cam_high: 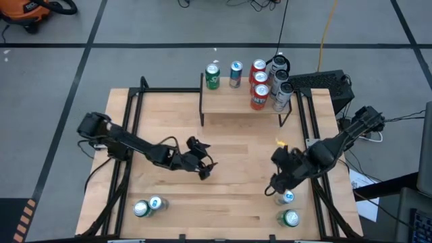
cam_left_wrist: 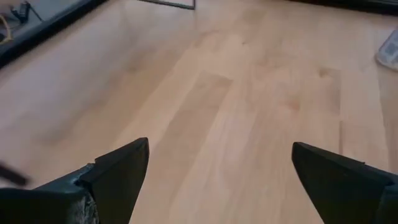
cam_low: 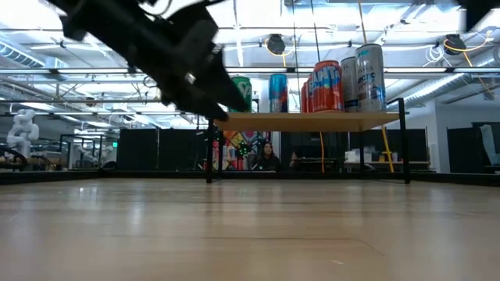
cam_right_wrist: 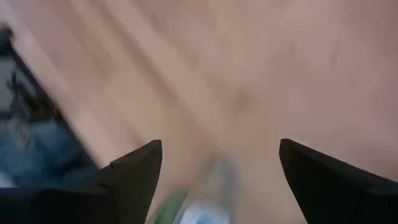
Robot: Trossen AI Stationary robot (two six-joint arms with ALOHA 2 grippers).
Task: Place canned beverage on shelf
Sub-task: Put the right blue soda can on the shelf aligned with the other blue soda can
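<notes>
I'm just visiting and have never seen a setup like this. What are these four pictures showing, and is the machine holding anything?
It is a robot with two dark arms at a wooden table. One picture looks straight down, one looks level across the tabletop, and two come from cameras on the arms' wrists, past their own fingers. The left gripper hangs over the middle of the table, open and empty. The right gripper, also open and holding nothing, is above a can near the table's right front. Another green can stands close by, and two more cans at the left front. At the back, the small raised shelf already carries several cans.
</notes>
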